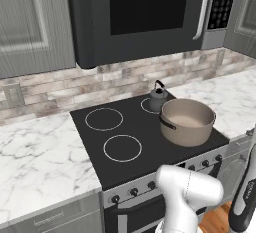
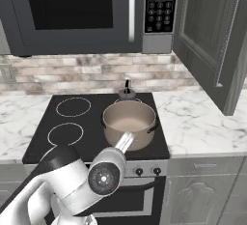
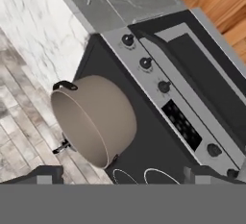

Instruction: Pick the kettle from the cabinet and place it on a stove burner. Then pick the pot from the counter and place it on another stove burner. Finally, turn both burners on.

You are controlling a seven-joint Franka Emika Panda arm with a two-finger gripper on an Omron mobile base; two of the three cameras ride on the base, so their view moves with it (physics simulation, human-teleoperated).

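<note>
Pincer (image 3: 120, 176) tips spread apart, pot (image 3: 93, 118) hiding most of kettle (image 1: 158, 97).

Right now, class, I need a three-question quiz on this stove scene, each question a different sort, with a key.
1. True or false: the pot sits on the counter.
2. The kettle stands: A) behind the pot, B) inside the microwave, C) on the floor.
3. Fill in: the claw's fingers stand ____ and hold nothing.

Key: 1 false, it rests on the stovetop; 2 A; 3 open.
</note>
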